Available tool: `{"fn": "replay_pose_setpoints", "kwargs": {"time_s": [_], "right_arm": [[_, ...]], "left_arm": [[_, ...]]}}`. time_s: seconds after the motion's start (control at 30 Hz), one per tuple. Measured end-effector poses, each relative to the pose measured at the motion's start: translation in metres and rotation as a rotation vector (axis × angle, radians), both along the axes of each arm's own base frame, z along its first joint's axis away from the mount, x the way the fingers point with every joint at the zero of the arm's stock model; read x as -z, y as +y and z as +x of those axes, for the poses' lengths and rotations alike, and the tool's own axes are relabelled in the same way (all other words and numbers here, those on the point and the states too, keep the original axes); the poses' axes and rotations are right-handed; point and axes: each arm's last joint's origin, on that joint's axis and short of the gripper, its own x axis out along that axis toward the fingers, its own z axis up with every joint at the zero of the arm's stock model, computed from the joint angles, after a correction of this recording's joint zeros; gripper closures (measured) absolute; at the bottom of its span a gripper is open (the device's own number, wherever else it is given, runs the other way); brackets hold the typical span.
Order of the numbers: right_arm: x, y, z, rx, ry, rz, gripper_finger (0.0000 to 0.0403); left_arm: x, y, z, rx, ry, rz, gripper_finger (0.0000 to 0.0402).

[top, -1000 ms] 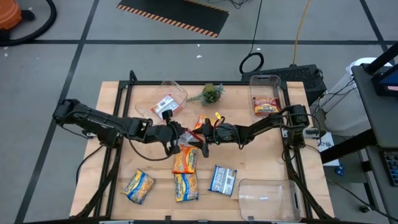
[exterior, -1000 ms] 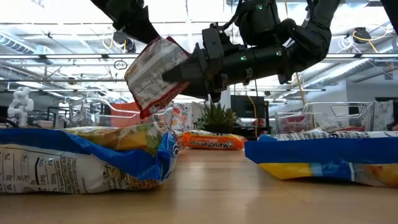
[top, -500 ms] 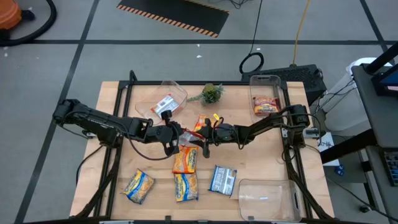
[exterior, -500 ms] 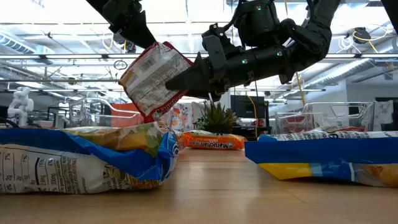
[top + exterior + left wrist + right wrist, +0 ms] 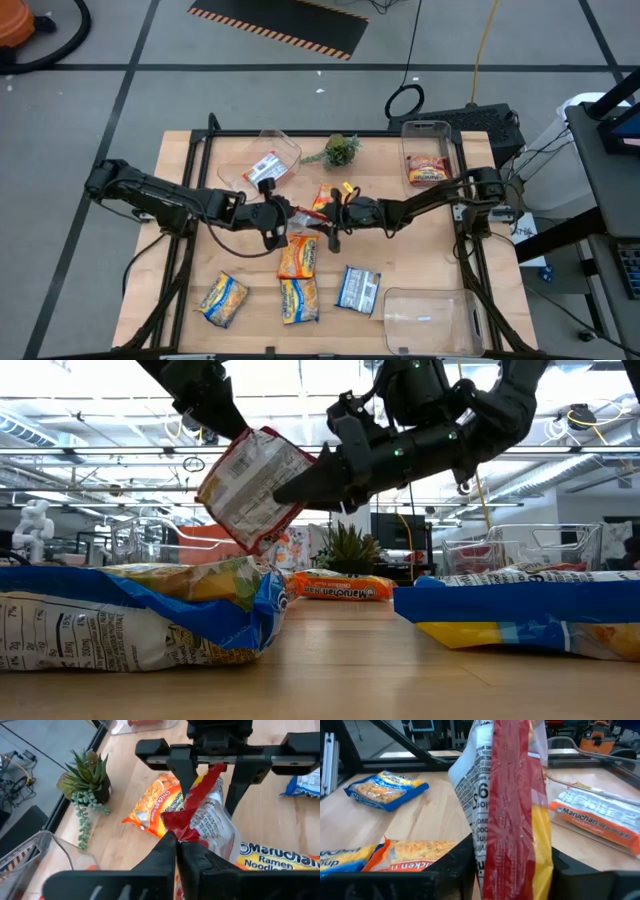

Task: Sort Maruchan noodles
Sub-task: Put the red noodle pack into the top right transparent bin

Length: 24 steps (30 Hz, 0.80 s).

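Note:
A red-and-silver Maruchan noodle packet (image 5: 300, 222) hangs in the air over the table's middle, with both grippers shut on it. My left gripper (image 5: 283, 216) reaches in from the left and my right gripper (image 5: 320, 227) from the right. On the table below lie an orange packet (image 5: 298, 257), two yellow-and-blue packets (image 5: 223, 298) (image 5: 298, 300) and a blue-white packet (image 5: 358, 289). Another orange packet (image 5: 322, 198) lies just beyond the grippers. My left gripper pinches the packet's red sealed edge (image 5: 186, 827) between its two shut fingertips, at the packet's upper corner (image 5: 245, 438), coming slanting down from the table's left. The packet hangs tilted below the fingers, clear of the table. My right gripper has one finger on each flat face of the packet (image 5: 485, 845), at the side away from my left gripper (image 5: 290, 485). Its fingers come roughly level from the table's right. The packet stands edge-on between them, lifted clear.
A clear bin (image 5: 265, 165) at the far left holds a packet, and a clear bin (image 5: 427, 158) at the far right holds a red one. A third clear bin (image 5: 430, 320) sits at the near right. A small green plant (image 5: 341, 150) stands at the far middle.
My right gripper's fingers have closed in on the hanging packet from the right. The packet has turned a little in the air, still held at its upper corner by my left gripper and clear of the table.

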Motion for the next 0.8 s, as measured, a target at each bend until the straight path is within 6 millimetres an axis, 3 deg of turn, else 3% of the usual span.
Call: {"fn": "replay_pose_setpoints", "kwargs": {"time_s": [0.4,0.8], "right_arm": [[-0.033,-0.002,-0.025,0.024,0.156,-0.103,0.0285],[-0.078,-0.01,-0.08,0.195,0.37,-0.254,0.0283]], "left_arm": [[-0.004,-0.004,0.0,-0.134,-0.085,0.044,0.0223],[-0.003,0.001,0.001,-0.156,-0.099,-0.048,0.0209]]}}
